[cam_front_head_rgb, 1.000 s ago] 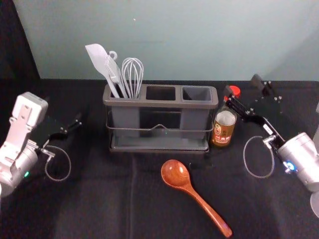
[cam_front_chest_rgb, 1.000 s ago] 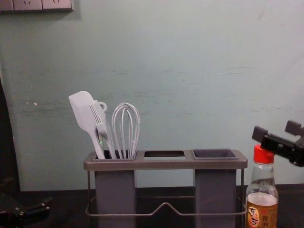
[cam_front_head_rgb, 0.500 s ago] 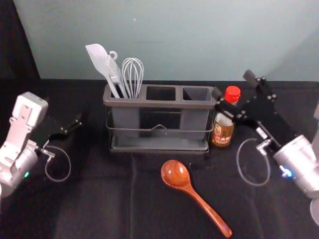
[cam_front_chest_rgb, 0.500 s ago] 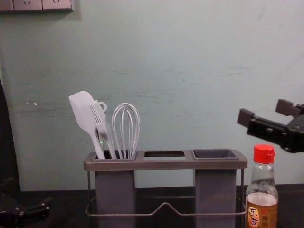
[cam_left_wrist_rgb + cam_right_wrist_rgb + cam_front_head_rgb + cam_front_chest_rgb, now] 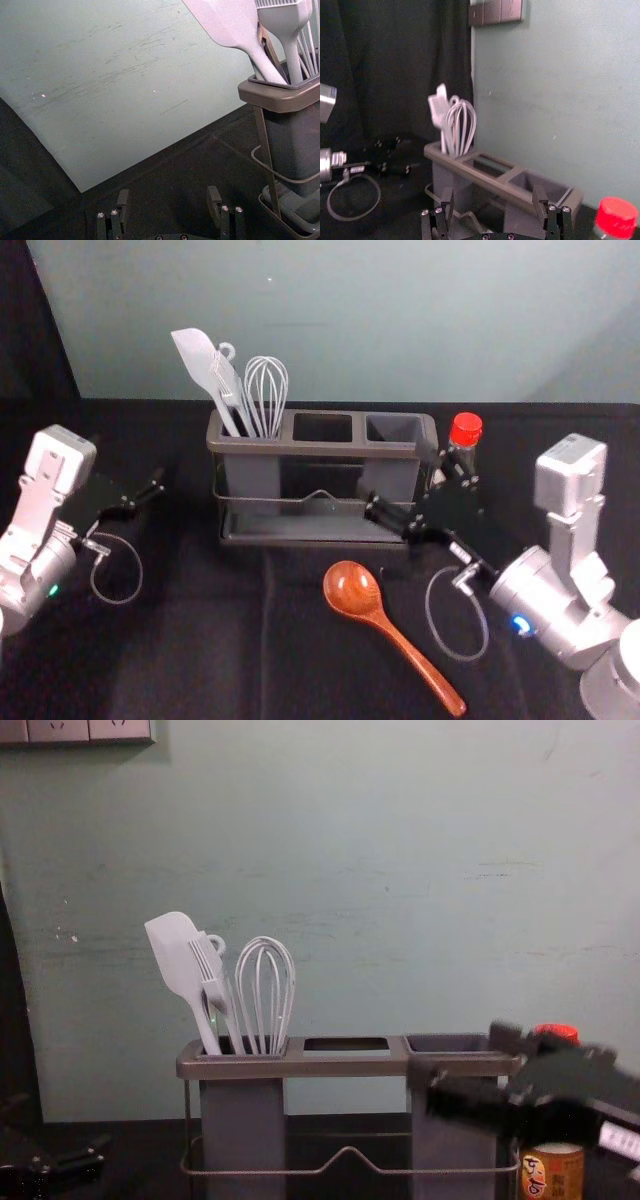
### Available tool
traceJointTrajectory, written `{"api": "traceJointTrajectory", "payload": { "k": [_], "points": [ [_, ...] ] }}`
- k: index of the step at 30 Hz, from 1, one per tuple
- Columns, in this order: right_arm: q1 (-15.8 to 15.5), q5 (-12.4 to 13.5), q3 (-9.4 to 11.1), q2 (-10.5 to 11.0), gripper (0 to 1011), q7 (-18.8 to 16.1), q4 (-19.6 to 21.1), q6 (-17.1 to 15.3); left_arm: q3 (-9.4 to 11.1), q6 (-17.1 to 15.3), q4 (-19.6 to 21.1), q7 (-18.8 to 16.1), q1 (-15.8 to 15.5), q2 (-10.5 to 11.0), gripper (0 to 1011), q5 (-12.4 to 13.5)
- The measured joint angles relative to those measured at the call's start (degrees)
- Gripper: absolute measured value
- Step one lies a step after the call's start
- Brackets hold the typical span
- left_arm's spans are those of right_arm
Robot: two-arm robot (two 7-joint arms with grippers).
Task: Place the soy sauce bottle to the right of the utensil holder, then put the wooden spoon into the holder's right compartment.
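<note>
1 spoon (image 5: 352,590) nearer robot than right gripper (image 5: 399,480), spread wide near holder (image 5: 325,449), contact unclear; left gripper (image 5: 130,468) leftward.

the holder (image 5: 330,448) stands on the table (image 5: 200,640), the wall (image 5: 400,320) behind it. in its left compartment, there's the spatula (image 5: 195,348) on the left, the whisk (image 5: 268,385) on the right and the brush (image 5: 229,385) between them. the bottle (image 5: 466,430) stands upright just right of the holder. the spoon (image 5: 352,590) lies in front, bowl toward the holder, handle slanting nearer and rightward. the right gripper (image 5: 402,479) is before the holder's right end; the left gripper (image 5: 150,492) is off left of the holder.
</note>
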State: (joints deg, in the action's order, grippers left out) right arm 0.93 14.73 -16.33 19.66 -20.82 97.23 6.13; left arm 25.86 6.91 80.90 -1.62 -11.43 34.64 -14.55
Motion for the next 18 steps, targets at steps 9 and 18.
{"api": "traceJointTrajectory", "payload": {
  "k": [9, 18],
  "points": [
    [0.4, -0.9, -3.2, -0.9, 1000, 1.0, -2.0, -6.5, 0.0, 0.0, 0.0, 0.0, 0.0, 0.0, 1000, 0.0],
    [1.5, -1.9, -5.4, -0.8, 1000, 0.4, -3.5, -8.9, 0.0, 0.0, 0.0, 0.0, 0.0, 0.0, 1000, 0.0]
  ]
}}
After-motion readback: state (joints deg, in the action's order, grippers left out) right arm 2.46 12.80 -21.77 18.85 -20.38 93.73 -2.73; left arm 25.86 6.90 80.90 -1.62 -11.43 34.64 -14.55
